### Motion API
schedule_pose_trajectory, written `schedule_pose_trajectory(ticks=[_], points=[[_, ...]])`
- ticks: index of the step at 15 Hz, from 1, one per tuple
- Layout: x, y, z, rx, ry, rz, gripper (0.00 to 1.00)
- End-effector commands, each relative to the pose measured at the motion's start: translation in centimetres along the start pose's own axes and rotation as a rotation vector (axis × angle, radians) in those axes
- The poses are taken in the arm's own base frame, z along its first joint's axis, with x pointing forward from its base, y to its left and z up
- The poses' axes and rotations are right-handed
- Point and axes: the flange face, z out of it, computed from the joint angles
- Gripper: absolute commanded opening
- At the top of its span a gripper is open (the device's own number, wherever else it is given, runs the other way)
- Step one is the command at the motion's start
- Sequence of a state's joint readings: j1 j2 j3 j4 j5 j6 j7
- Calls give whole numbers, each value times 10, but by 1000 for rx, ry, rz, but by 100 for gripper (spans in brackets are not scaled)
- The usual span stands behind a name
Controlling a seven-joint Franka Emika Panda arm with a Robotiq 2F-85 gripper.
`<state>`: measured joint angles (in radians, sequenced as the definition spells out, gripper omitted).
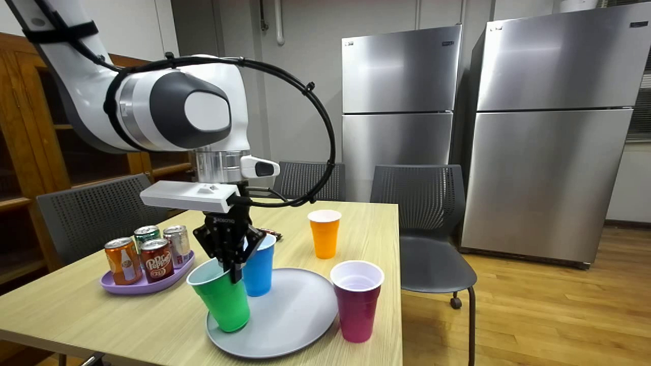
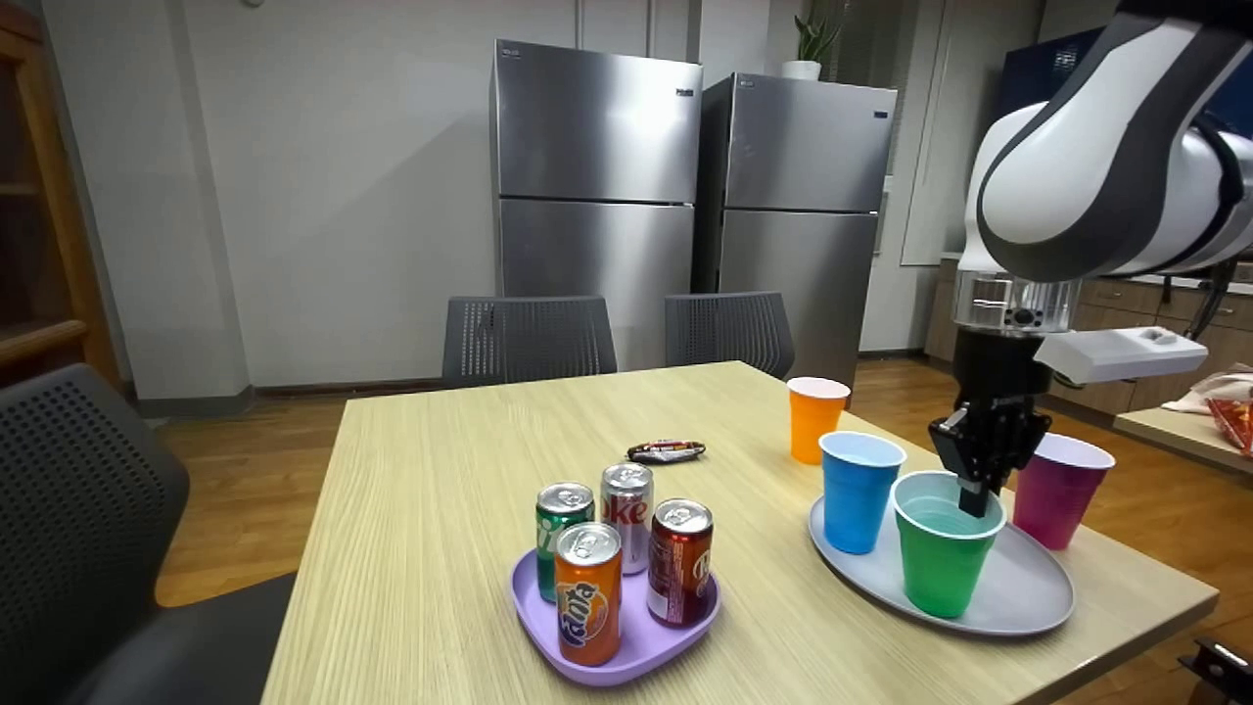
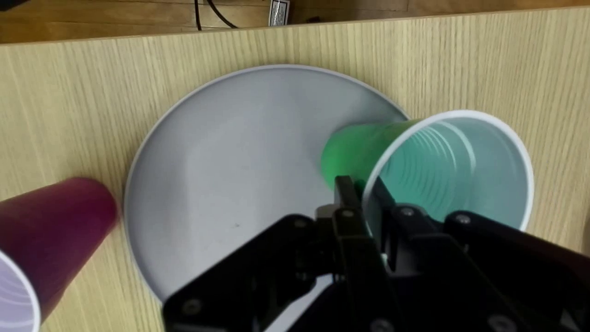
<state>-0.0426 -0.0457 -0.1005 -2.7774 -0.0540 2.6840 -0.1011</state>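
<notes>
A green cup with a pale rim stands tilted, its base on the grey plate. My gripper points down at its rim, one finger inside the cup and one outside. The thin cup wall passes between the fingers, which look slightly parted; whether they pinch it I cannot tell. Close behind the gripper in an exterior view, a blue cup stands on the plate. The maroon cup is beside the plate's edge, on the side away from the green cup.
An orange cup stands farther back on the wooden table. Several soda cans sit on a purple tray. A small wrapped item lies behind them. Chairs surround the table, and its edge runs close past the plate.
</notes>
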Motion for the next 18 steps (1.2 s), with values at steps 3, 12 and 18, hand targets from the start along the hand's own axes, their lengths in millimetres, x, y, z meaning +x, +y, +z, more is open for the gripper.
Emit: schedule_pose_trajectory(ticks=[3, 12, 18], points=[[0, 6, 0, -6, 8, -17, 61], [-7, 34, -36, -61, 52, -42, 100], [2, 32, -46, -72, 91, -39, 100]])
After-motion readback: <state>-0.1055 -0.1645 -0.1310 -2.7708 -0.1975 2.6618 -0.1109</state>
